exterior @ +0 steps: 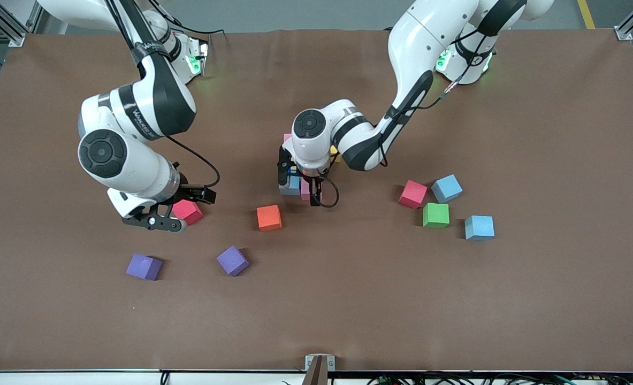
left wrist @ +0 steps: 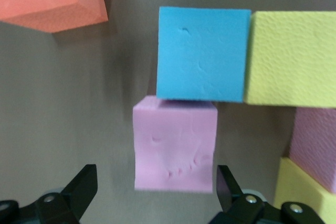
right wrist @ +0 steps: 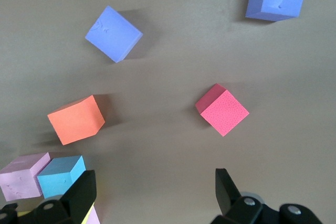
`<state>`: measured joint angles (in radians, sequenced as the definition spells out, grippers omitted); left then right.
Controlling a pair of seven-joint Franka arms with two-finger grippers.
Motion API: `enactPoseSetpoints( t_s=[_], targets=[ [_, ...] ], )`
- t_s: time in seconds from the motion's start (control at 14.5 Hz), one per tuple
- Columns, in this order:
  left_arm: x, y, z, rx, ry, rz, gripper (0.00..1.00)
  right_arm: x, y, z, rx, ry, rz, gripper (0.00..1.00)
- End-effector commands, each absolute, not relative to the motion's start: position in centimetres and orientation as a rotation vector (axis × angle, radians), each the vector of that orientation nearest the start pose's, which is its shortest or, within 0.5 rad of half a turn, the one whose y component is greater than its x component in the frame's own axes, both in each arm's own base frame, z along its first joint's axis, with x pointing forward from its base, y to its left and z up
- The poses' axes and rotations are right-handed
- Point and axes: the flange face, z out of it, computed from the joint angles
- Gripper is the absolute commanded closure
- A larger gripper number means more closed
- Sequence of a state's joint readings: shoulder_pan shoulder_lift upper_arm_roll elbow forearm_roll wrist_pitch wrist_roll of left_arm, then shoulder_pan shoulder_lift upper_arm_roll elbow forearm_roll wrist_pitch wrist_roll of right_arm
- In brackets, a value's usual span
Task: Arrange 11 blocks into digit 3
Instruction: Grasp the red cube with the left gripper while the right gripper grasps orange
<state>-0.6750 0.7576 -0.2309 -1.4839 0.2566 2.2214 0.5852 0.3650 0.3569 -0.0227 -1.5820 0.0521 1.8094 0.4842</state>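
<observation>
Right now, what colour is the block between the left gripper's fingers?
Pink block, clearest in the left wrist view.

Left arm (exterior: pixel 316 139) hides most placed cubes (colours partly unreadable)

Even overhead light is falling on the counter (exterior: pixel 535 133); shadows are lying short and soft; the left wrist view is blurring slightly.

Matte, finely pitted foam pink cube (left wrist: pixel 175 145); dull brown felt-like table cover (exterior: pixel 348 299); glossy white plastic arm shells.
</observation>
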Motion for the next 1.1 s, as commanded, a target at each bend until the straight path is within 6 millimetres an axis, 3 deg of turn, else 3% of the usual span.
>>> enactPoseSetpoints(
  t_s=[0.0,0.14,0.28,0.48,0.69,0.9,1.04],
  targets=[
    [46.3,-53.7,26.7,-2.141,2.187,0.021,0.00,60.3,23.9,42.2,-3.142,0.316,0.209,0.00],
    [46.7,-52.2,28.9,-2.167,2.155,0.048,0.00,59.6,25.7,42.3,-3.140,0.405,0.199,0.00],
    [48.0,-48.8,30.2,-2.246,2.101,0.085,0.00,59.1,27.5,42.5,-3.133,0.427,0.170,0.00],
    [48.7,-44.6,31.7,-2.278,2.038,0.107,0.00,58.9,28.6,42.3,-3.112,0.534,0.136,0.00],
    [48.2,-40.5,30.5,-2.222,2.082,0.160,0.00,59.8,29.6,38.7,-3.082,0.699,0.122,0.00],
    [47.5,-35.7,28.1,-2.161,2.163,0.097,0.00,60.2,31.8,35.0,-2.997,0.992,0.094,0.00],
    [46.1,-34.6,26.7,-2.135,2.185,0.115,0.00,60.3,33.3,31.9,-2.935,1.158,0.078,0.00]
  ],
)
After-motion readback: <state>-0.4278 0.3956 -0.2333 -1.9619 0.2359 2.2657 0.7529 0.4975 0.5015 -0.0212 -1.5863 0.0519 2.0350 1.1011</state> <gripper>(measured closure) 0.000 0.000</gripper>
